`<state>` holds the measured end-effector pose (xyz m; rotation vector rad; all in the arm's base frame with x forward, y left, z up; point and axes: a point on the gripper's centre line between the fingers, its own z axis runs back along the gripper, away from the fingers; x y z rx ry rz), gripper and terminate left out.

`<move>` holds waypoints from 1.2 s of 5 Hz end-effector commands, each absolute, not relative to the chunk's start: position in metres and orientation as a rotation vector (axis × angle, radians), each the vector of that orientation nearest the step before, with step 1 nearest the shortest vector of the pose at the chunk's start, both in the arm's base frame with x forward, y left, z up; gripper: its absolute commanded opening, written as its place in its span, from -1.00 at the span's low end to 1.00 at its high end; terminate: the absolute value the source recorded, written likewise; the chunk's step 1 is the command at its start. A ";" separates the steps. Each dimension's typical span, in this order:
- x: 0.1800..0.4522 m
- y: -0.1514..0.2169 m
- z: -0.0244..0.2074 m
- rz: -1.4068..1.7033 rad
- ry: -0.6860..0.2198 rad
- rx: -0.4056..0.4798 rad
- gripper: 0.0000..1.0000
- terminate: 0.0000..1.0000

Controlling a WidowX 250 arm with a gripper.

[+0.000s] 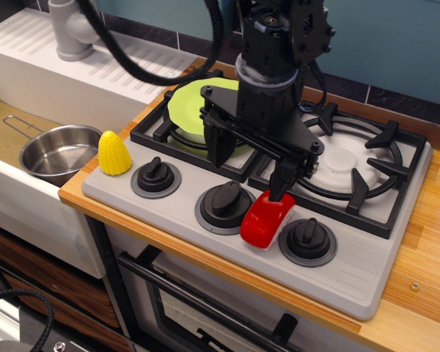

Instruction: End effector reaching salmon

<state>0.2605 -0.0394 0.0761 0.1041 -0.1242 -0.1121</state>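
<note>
The salmon is a glossy red oblong toy with a whitish underside. It lies on the grey stove panel between the middle knob and the right knob. My black gripper hangs over the stove with its two prongs wide apart and nothing between them. The right prong's tip is at the salmon's far end, touching or nearly touching it. The left prong stands over the left burner's grate, by the lime-green plate.
A yellow toy corn stands at the stove's left front corner. A metal pot sits in the sink to the left. The right burner has a raised black grate. The left knob is in front of the plate.
</note>
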 end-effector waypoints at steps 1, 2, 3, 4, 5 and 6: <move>0.268 -0.046 0.076 -0.091 -0.196 0.104 1.00 -1.00; 0.274 -0.046 0.071 -0.090 -0.216 0.107 1.00 -1.00; 0.277 -0.046 0.067 -0.099 -0.228 0.107 1.00 -1.00; 0.270 -0.052 0.070 -0.086 -0.211 0.113 1.00 -1.00; 0.266 -0.059 0.071 -0.065 -0.209 0.101 1.00 -1.00; 0.264 -0.059 0.068 -0.072 -0.215 0.091 1.00 -1.00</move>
